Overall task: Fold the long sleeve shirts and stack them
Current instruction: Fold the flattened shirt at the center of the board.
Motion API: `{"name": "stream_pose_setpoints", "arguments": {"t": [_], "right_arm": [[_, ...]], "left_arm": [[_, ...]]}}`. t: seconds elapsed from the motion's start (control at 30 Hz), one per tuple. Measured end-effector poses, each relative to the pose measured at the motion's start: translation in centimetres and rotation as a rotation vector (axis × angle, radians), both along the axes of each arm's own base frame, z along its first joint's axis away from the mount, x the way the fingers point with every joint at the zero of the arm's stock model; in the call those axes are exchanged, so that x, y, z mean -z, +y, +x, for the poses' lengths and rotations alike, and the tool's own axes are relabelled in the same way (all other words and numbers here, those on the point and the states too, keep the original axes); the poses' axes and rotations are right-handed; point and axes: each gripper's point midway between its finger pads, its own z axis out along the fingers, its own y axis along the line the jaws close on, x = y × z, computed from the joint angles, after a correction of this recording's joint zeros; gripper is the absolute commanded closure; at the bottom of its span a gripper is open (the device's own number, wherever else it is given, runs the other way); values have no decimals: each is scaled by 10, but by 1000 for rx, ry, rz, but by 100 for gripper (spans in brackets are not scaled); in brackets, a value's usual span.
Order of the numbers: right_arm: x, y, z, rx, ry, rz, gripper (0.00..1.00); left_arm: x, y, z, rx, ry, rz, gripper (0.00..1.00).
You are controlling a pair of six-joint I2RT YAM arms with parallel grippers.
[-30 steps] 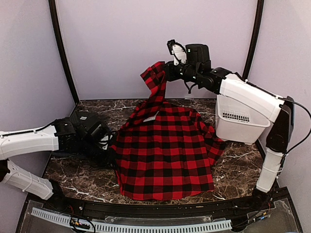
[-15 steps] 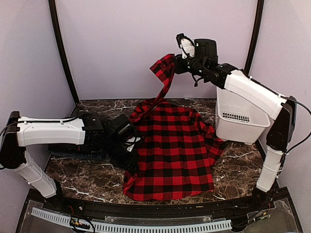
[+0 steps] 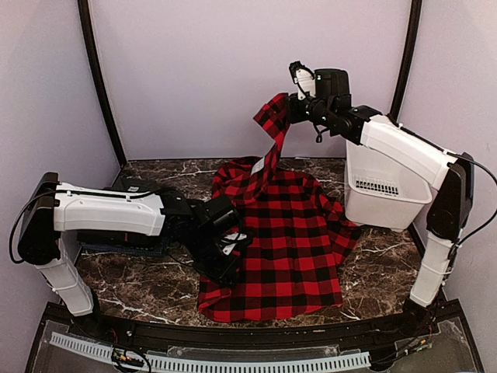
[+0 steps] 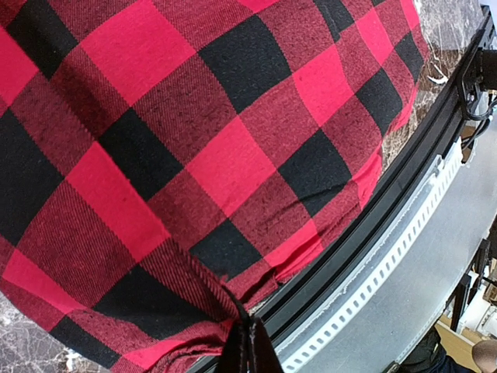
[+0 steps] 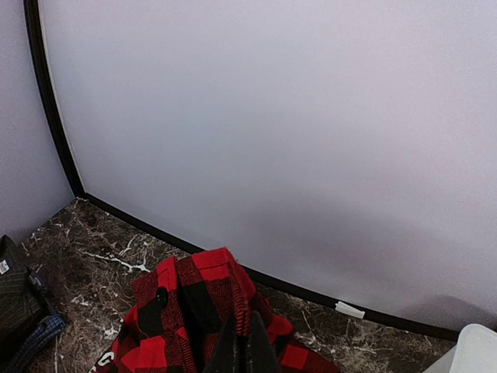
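The red-and-black checked cloth shirt (image 3: 283, 233) shows even squares of bright red, dark red and black, with one black button on its raised part. The flat marble-patterned desk (image 3: 373, 260) is dark brown with thin white veins. The slotted plastic basket (image 3: 384, 194) is plain white, the smooth walls (image 3: 233, 62) pale lilac.

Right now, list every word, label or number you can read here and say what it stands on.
"G", perhaps, cut by the frame edge: white character on the checked shirt, right wrist view.
White label on that shirt, top view: too small to read.
White tag on the dark cloth, right wrist view: too blurred to read.
Nothing else legible.
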Motion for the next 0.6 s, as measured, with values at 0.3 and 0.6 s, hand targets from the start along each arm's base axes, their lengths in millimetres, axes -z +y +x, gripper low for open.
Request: {"name": "stream_pose_setpoints", "arguments": {"t": [0.3, 0.6], "right_arm": [[-5, -18, -11, 32, -19, -29, 100], [-7, -30, -22, 47, -40, -49, 100]], "left_arm": [[0, -6, -8, 36, 18, -9, 100], [7, -7, -14, 59, 47, -2, 100]]}}
